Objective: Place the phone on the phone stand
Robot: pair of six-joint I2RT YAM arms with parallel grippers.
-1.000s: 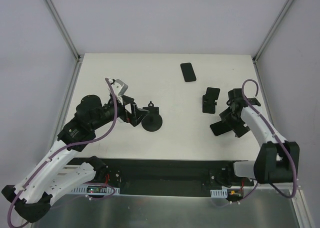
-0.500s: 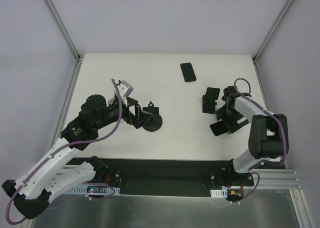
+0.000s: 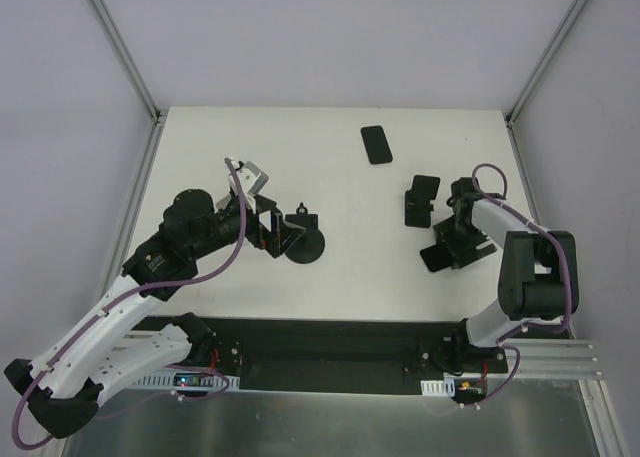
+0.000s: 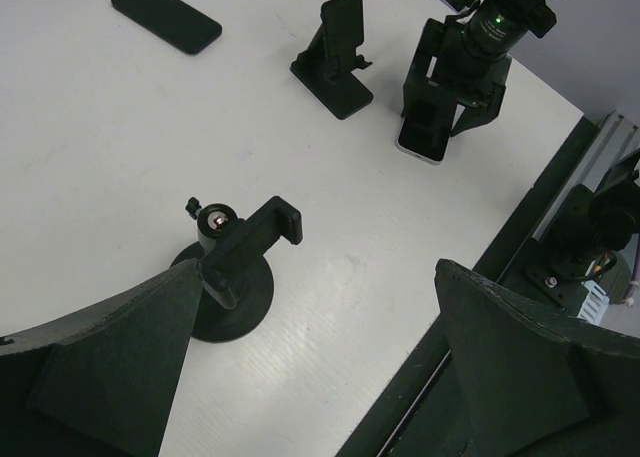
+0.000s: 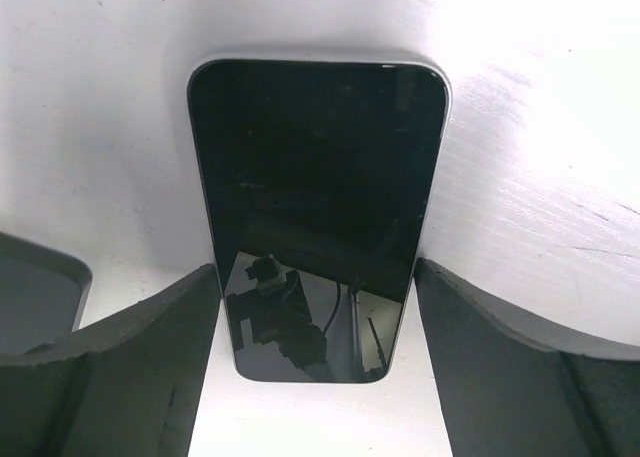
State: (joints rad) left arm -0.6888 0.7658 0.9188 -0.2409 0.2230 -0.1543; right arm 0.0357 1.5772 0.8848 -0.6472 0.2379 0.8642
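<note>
**Item record: two arms, phone, stand**

Right arm: folded tight at the right side of the table [image 3: 360, 282]. The forearm leans left and the wrist bends steeply down. The right gripper [image 3: 450, 247] points at the tabletop, directly over the phone [image 5: 318, 197].

Right fingers [image 5: 110, 377]: one at each long edge of the phone, about the phone's width apart, straddling its end. The pictures do not show whether they press it.

Phone: flat on the table, right of centre, glossy dark face up. Its long axis runs slantwise, with the free end toward the left and near. The other end is hidden under the gripper. It is not on the stand.

Phone stand [image 3: 422, 199]: black, just far and left of the phone, close to it but apart. The back plate is tilted on a short foot.

Left arm: stretched from the near left corner toward the table's middle, with the wrist about level and aimed right. The left gripper [image 3: 276, 233] hangs just left of a round-based clamp holder [image 4: 235, 277].

Left fingers [image 4: 110, 377]: spread wide, holding nothing.

Second phone [image 3: 376, 144]: flat, far centre, well apart from both arms. Its long axis runs roughly near to far.
</note>
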